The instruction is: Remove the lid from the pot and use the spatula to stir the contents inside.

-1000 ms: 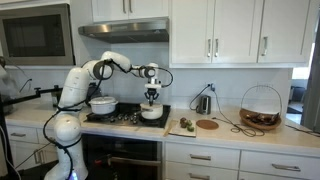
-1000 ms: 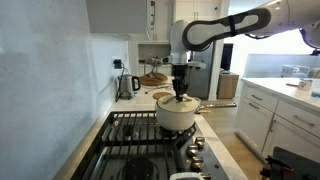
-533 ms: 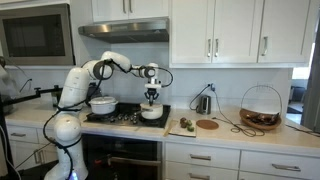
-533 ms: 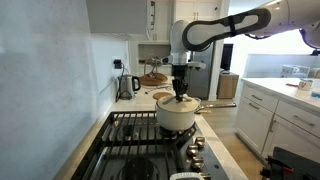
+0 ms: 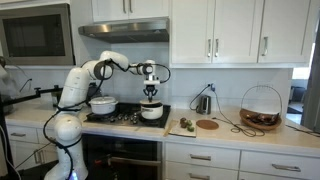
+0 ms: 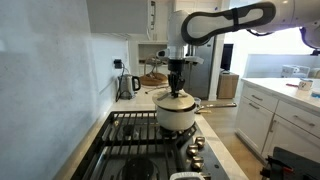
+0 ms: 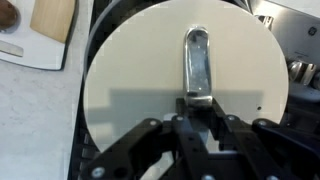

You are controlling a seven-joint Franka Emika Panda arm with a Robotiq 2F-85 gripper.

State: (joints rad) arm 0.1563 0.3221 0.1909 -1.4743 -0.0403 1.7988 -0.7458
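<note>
Fingers (image 7: 184, 118) clench the metal handle (image 7: 197, 55) of the lid (image 7: 130, 90). In an exterior view the low white pot (image 5: 103, 104), dark inside, sits directly beneath them, the larger lidded pot (image 5: 152, 112) left, a cutting board (image 5: 184, 127) right.

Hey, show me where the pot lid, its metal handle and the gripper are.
lid (image 7: 130, 100): wrist view, bare cream top beside the handle.
lid handle (image 7: 197, 62): wrist view, middle of the metal bar.
gripper (image 7: 197, 102): wrist view, between the fingertips at the handle's lower end.
</note>
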